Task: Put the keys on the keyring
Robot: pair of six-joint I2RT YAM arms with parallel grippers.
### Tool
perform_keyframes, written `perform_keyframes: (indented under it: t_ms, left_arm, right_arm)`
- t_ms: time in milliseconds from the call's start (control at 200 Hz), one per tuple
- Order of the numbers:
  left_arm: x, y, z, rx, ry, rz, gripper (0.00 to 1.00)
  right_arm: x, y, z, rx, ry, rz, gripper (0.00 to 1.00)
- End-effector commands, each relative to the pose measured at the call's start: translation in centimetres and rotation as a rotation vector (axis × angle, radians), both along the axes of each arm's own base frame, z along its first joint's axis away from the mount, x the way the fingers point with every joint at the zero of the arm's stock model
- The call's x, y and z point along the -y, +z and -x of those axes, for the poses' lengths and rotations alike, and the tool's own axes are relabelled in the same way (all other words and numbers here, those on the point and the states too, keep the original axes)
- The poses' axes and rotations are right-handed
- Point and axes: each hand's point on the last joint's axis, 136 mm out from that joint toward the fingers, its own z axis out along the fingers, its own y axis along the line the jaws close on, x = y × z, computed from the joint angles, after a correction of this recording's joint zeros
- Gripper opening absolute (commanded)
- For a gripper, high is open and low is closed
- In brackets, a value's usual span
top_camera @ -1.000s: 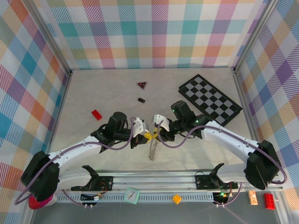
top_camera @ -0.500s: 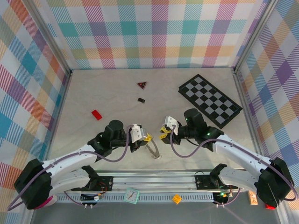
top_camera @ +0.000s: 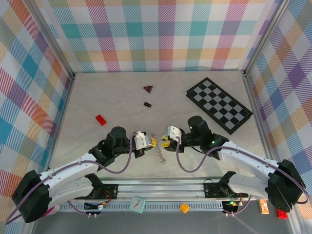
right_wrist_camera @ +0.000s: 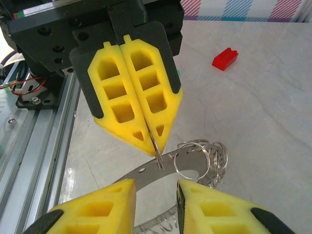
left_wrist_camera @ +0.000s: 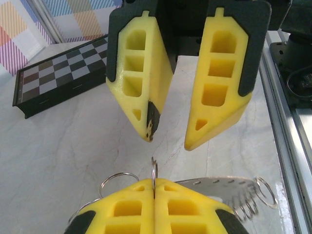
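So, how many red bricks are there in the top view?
2. One brick lies on the table, at the left. The second brick sits beyond the rail, bottom right, partly hidden by the right arm. Others may be hidden.

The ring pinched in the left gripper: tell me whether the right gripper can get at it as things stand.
Probably yes. The left gripper is shut on the thin metal ring, which sticks out past its tips. The right gripper faces it with jaws open, and nothing appears to lie between them.
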Motion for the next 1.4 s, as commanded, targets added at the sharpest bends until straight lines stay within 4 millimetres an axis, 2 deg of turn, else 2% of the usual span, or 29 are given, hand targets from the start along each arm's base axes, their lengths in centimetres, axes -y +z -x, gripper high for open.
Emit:
perform_keyframes:
  t_ms: [0,375,485,655,720,830,975,1110,1255,1395]
  left_arm:
    - [0.5,1.2,0.8,0.051,-0.049,0.032,0.00]
    - [0.7,1.1,1.0,0.034,-0.065,0.039,0.00]
    - [0.6,1.1,0.5,0.018,-0.031,0.039,0.00]
    - [-0.6,1.6,-1.2,0.007,0.111,0.034,0.00]
    - [-1.3,2.4,-1.9,0.004,0.172,0.045,0.00]
    - [-2.5,3.9,-2.9,-0.003,0.274,0.062,0.00]
    - [-4.8,5.6,-4.3,-0.009,0.434,0.075,0.00]
    - [-8.1,7.0,-6.2,-0.024,0.620,0.106,0.00]
    - [-12.0,8.1,-8.0,-0.043,0.787,0.129,0.00]
    - [-16.2,8.8,-9.4,-0.051,0.957,0.149,0.00]
  right_arm:
    - [-0.7,0.6,0.1,0.059,0.037,-0.029,0.28]
    - [-1.6,0.3,-0.2,0.047,0.051,-0.030,0.25]
    - [-1.6,0.5,-0.3,0.048,0.040,-0.037,0.26]
    - [-0.1,1.9,-2.0,0.115,-0.108,-0.080,0.30]
    - [0.7,2.6,-2.7,0.108,-0.175,-0.094,0.32]
    - [1.6,2.8,-2.7,0.058,-0.231,-0.088,0.34]
    - [1.4,2.7,-1.9,-0.075,-0.232,-0.072,0.33]
    - [0.3,2.1,-1.5,-0.170,-0.221,-0.051,0.31]
    - [-2.5,0.9,-0.7,-0.283,-0.189,-0.036,0.30]
    - [-6.8,-0.8,0.7,-0.340,-0.113,0.012,0.30]
